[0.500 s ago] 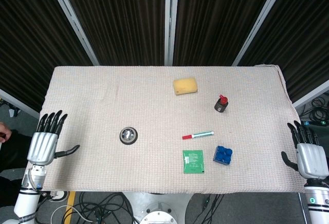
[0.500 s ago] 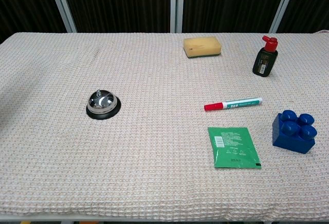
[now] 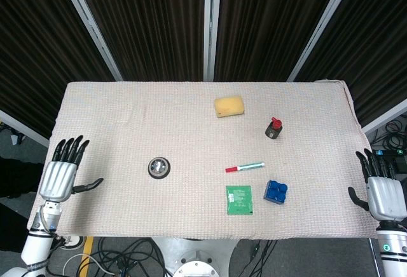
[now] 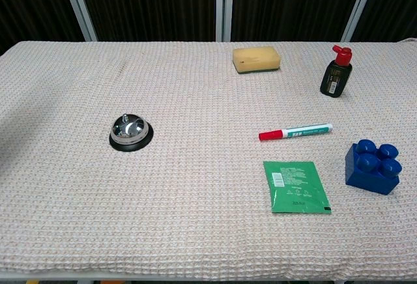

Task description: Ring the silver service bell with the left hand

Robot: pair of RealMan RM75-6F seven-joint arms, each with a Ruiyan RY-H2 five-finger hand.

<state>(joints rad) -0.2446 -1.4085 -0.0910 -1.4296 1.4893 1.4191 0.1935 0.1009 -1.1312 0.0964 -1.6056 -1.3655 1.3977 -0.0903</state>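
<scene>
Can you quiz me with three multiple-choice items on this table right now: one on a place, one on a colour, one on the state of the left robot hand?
1. Where does the silver service bell stand?
A. Touching the sponge
B. Alone on the left half of the cloth
C. On the green packet

2. What colour is the marker's cap?
A. Red
B. Blue
C. Yellow

3. What is the left robot hand doing?
A. Pressing the bell
B. Holding the marker
C. Open at the table's left edge, apart from the bell

Answers:
1 B, nothing lies near the bell.
2 A, the marker has a red cap at its left end.
3 C, its fingers are spread and hold nothing.
</scene>
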